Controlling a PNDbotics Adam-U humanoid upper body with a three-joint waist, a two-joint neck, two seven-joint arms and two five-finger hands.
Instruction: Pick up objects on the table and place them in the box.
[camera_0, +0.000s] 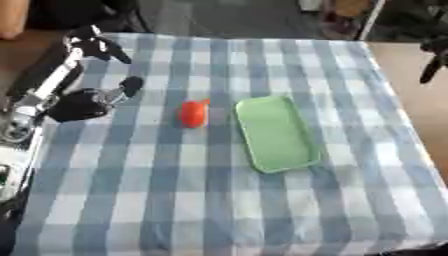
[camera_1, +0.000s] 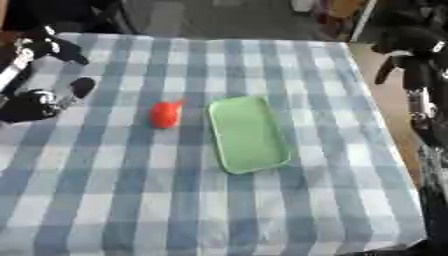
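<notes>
A small red rounded object (camera_0: 192, 114) with a little tip at its top right lies on the checked cloth near the middle. Just to its right lies a flat, shallow light green box (camera_0: 276, 134), apart from it. My left hand (camera_0: 91, 41) hangs over the far left of the table, fingers relaxed and holding nothing, well up and left of the red object. In the right eye view my right hand (camera_1: 404, 46) is raised past the table's far right edge. One finger (camera_1: 384, 71) points down and the hand is empty.
A dark lump with a silvery middle and a black tip (camera_0: 98, 99) shows at the left; it is part of my left hand. The blue-and-white cloth (camera_0: 219, 200) covers the table. Floor and dark furniture lie beyond the far edge.
</notes>
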